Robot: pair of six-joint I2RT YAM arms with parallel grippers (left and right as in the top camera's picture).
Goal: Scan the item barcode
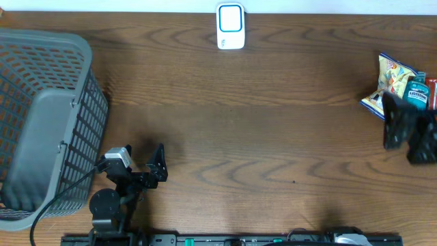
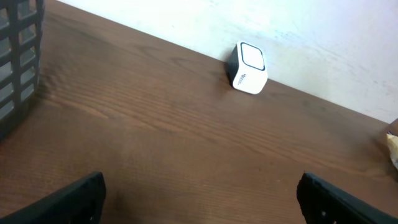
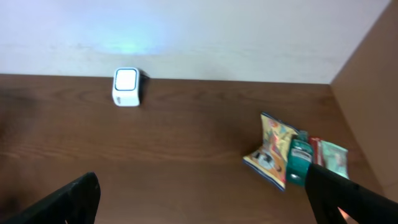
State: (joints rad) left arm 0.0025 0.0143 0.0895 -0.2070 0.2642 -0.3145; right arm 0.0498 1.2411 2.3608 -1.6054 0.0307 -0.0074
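The white barcode scanner (image 1: 231,26) with a blue-ringed face stands at the table's far edge; it also shows in the left wrist view as the scanner (image 2: 249,68) and in the right wrist view as the scanner (image 3: 126,87). The items lie in a small heap at the right edge: a yellow snack bag (image 1: 390,82) (image 3: 273,149), a teal bottle (image 1: 416,92) (image 3: 298,162) and a red-and-green pack (image 3: 329,155). My right gripper (image 1: 408,130) (image 3: 205,199) hangs open just in front of the heap, holding nothing. My left gripper (image 1: 151,167) (image 2: 202,199) is open and empty near the front left.
A grey mesh basket (image 1: 41,123) takes up the left end of the table, right beside my left arm; its wall (image 2: 18,56) shows at the left of the left wrist view. A wall stands behind the scanner.
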